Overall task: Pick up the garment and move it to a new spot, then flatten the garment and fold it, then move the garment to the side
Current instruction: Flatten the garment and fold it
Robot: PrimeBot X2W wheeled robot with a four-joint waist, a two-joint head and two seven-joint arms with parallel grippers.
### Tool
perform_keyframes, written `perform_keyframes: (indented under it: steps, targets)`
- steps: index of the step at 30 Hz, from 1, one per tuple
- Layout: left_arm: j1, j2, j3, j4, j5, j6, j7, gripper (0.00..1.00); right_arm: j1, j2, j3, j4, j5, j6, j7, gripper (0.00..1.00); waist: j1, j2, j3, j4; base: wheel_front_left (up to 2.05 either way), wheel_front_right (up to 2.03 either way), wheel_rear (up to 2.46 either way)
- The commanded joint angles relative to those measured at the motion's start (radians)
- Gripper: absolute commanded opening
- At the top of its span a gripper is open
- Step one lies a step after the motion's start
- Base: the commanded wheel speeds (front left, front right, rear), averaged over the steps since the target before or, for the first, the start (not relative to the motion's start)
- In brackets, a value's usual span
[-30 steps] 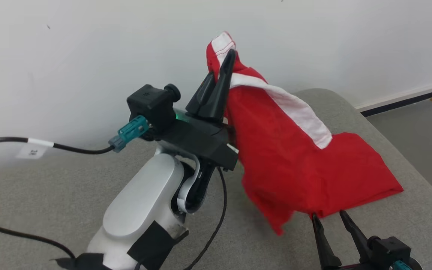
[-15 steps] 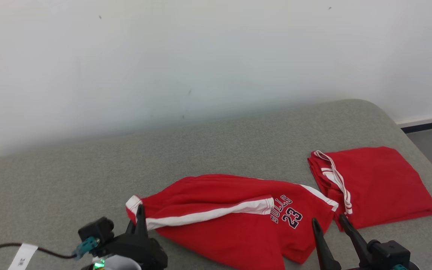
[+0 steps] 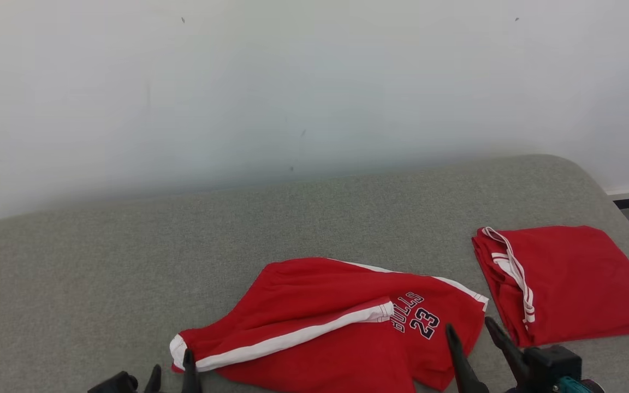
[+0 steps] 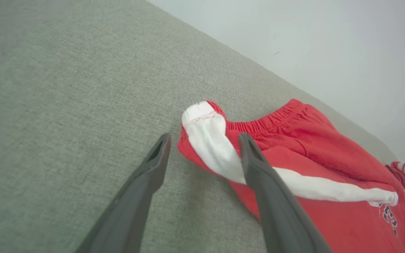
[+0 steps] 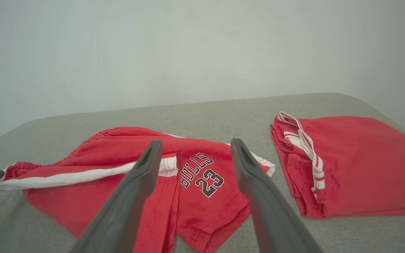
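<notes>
Red shorts [image 3: 347,327] (printed BULLS 23) are shown rumpled on the grey bench [image 3: 129,273], just left of a folded red garment [image 3: 571,284]. The left end effector [image 4: 204,137] and right end effector [image 5: 196,141] are shown open.

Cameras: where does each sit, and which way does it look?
Head view: from the head, down at Bulls shorts, folded red garment, grey upholstery; left claw, right claw below.
Left wrist view: on that wrist, along its open claw, at the shorts' waistband.
Right wrist view: on that wrist, along its open claw, at both garments.
Shared: the shorts.
</notes>
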Motion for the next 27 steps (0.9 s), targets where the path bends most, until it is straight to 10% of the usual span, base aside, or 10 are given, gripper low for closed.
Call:
perform_keyframes:
  steps: [1, 14, 27]
  targets:
    - [0.011, 0.022, 0.002, -0.009, 0.023, -0.004, -0.003, 1.0, -0.011, 0.0, 0.009, -0.003, -0.012, -0.002, 0.031, 1.0, 0.0, 0.0, 0.001, 0.006, 0.0, 0.0, 0.0]
    - [-0.176, 0.214, -0.193, 0.067, 0.242, -0.11, 0.2, 1.0, -0.172, -0.054, 0.127, 0.023, 0.041, -0.002, 0.301, 1.0, 0.0, 0.0, 0.04, 0.008, 0.0, 0.0, 0.0]
    - [-0.202, 0.224, -0.26, 0.122, 0.2, -0.196, 0.313, 0.92, -0.203, -0.078, 0.126, 0.038, 0.058, -0.002, 0.289, 1.0, 0.0, 0.0, 0.057, 0.005, 0.0, 0.0, 0.0]
